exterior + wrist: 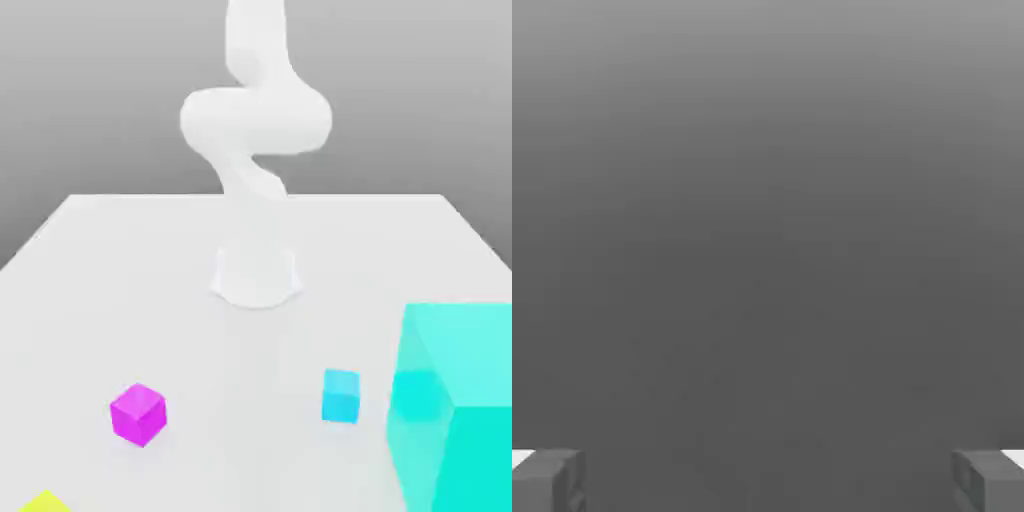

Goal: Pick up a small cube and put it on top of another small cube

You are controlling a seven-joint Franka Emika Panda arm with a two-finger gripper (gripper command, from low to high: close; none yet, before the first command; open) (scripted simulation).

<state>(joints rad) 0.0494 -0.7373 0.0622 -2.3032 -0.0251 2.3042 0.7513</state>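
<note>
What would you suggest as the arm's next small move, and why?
Probably lower the open, empty pincer toward the small light-blue cube: that cube still stands on the table, apart from the magenta cube, so nothing is stacked.

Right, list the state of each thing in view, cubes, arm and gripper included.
Magenta cube: on the table, not held.
Small light-blue cube: on the table, not held, nothing on top.
Huge turquoise cube: standing on the table, partly cut off by the picture's edge.
Yellow thing: mostly cut off.
Robot arm: raised above its base.
Gripper: open, nothing between the fingers.
</note>
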